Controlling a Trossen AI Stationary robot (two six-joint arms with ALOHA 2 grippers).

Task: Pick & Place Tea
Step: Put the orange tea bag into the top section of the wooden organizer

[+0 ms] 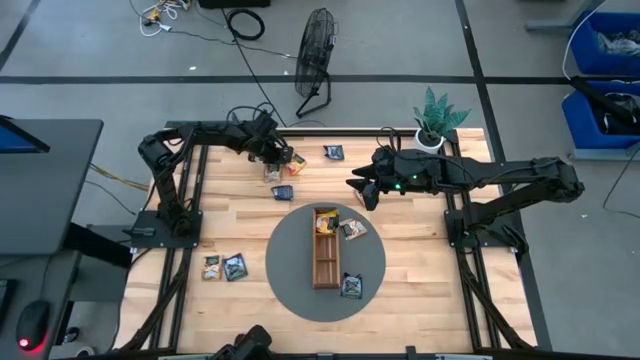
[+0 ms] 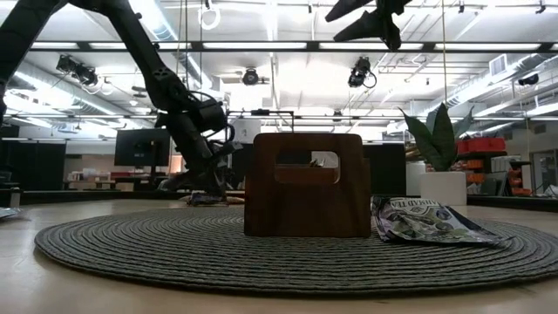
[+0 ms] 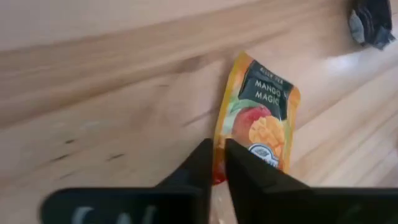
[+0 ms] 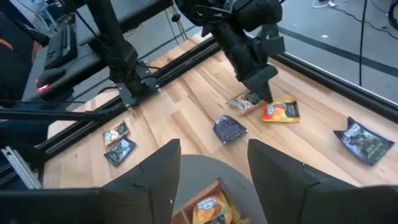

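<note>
A light wooden table (image 1: pixel 420 300) is seen from above, framed by dark rails, with a round grey woven mat (image 1: pixel 290 290) laid at its middle. On the mat a long narrow wooden divided tray (image 1: pixel 325 262) is set, its end wall with a handle slot facing the low camera (image 2: pixel 307 209); an orange sachet (image 4: pixel 211 211) is lodged in its far compartment. A potted plant (image 1: pixel 436 118) is placed at the table's far right corner. The left arm is reached in along the far edge, and the left gripper (image 3: pixel 217 163) is lowered to the wood, its jaws pinched almost together on the near edge of an orange mango tea sachet (image 3: pixel 258 121), which lies flat on the table; beyond the fingers nothing of the pinch itself can be made out. The right gripper (image 1: pixel 360 187) is held above the table behind the mat, jaws half open and empty. Other sachets are noted: a tan one (image 4: pixel 244 102) touching the left gripper, a dark one (image 4: pixel 227 129) just near of it, a dark one (image 1: pixel 333 152) by the far edge, one on the mat touching the tray's right side (image 1: pixel 353 229), one on the mat's near right (image 1: pixel 352 286), and two side by side at the table's near left (image 1: pixel 225 266).
</note>
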